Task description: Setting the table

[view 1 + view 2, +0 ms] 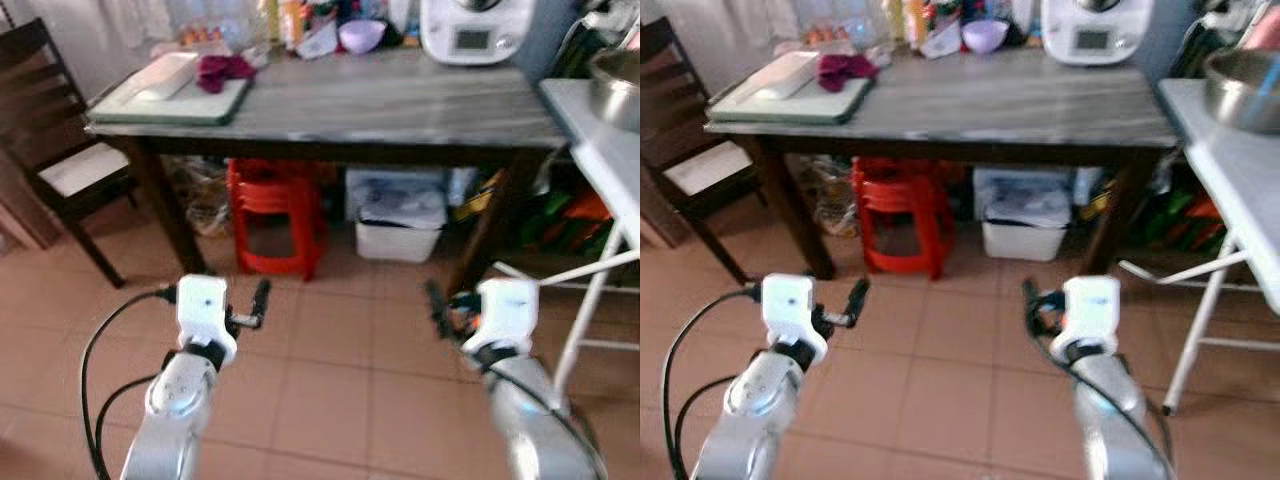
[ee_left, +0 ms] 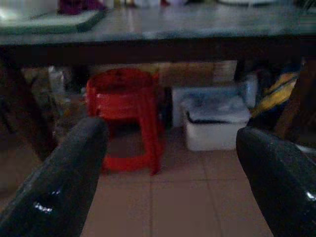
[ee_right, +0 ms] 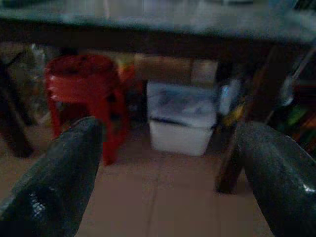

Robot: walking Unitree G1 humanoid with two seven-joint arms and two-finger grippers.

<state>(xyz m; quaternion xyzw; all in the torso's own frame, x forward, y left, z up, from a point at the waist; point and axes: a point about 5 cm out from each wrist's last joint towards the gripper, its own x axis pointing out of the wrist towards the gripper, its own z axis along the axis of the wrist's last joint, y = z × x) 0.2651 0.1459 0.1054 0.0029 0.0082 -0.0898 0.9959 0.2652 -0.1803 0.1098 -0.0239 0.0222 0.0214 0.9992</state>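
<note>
My left gripper [image 1: 262,300] and right gripper [image 1: 437,305] hang spread wide, holding nothing. I judge I'm approaching the table [image 1: 400,100] at twelve o'clock; next, reach the tray [image 1: 170,105] at eleven

No text, label, brand or number can be read anywhere. The small grey display on the white kitchen appliance [image 1: 473,30] at the back of the grey-topped wooden table [image 1: 400,100] is too blurred to make out.
</note>
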